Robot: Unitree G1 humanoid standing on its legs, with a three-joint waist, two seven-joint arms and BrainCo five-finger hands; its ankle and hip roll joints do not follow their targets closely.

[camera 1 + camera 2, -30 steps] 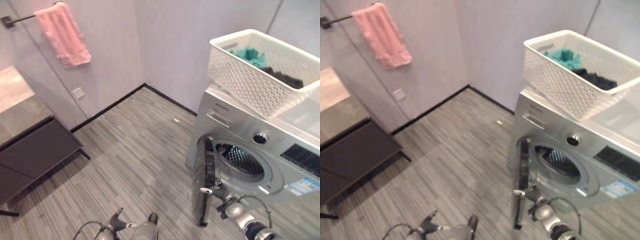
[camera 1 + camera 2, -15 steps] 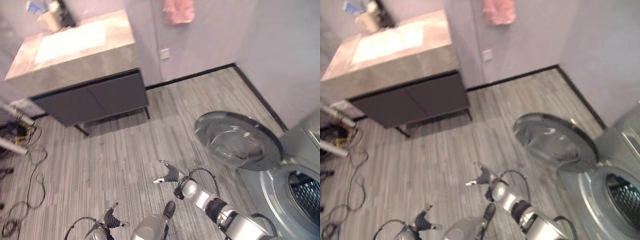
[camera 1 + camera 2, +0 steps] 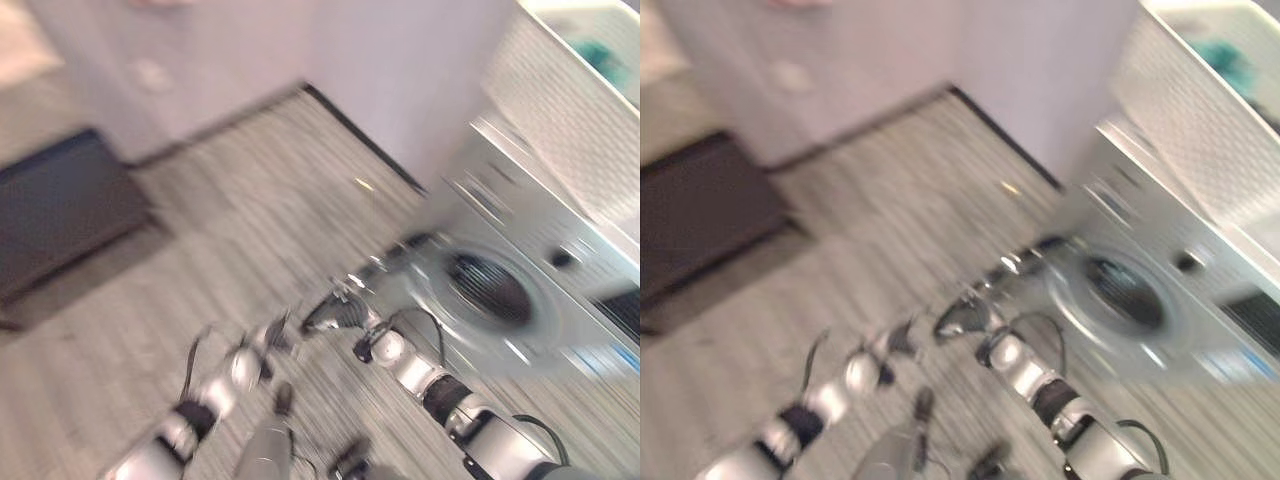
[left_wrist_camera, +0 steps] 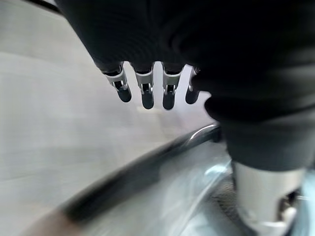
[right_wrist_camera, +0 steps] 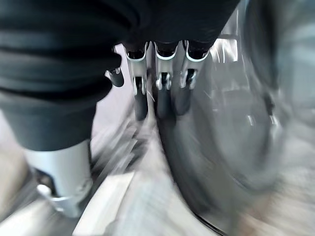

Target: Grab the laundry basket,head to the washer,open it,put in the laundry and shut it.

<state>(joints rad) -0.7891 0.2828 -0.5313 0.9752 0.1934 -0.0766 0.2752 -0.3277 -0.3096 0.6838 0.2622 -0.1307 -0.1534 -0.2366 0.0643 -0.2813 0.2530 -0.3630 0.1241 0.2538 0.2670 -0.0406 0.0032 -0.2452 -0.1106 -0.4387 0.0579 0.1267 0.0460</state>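
- Since half a second ago the whole head view has swung back toward the washer (image 3: 520, 300); its top and the white laundry basket (image 3: 570, 95) are in sight again, which is a turn of the camera, not of the things.
- Compared with that earlier moment, the right hand (image 3: 335, 312) is now seen just left of the washer's round opening (image 3: 490, 288), where before it hung over bare floor (image 3: 250, 220).
- Whether the washer door (image 5: 221, 142) is swung out or nearly closed cannot be told from the head views.
- In the right wrist view the right hand's fingers (image 5: 165, 93) are seen straight and relaxed, close to the door's dark rim; nothing is held. Contact cannot be told.
- The left hand (image 3: 262, 345) is seen low over the floor, beside the right hand; in its wrist view the fingers (image 4: 146, 91) are straight and empty.
- The basket is seen resting on top of the washer, with teal laundry (image 3: 603, 55) inside it.
- A dark cabinet (image 3: 60, 205) is seen at the far left by the wall.
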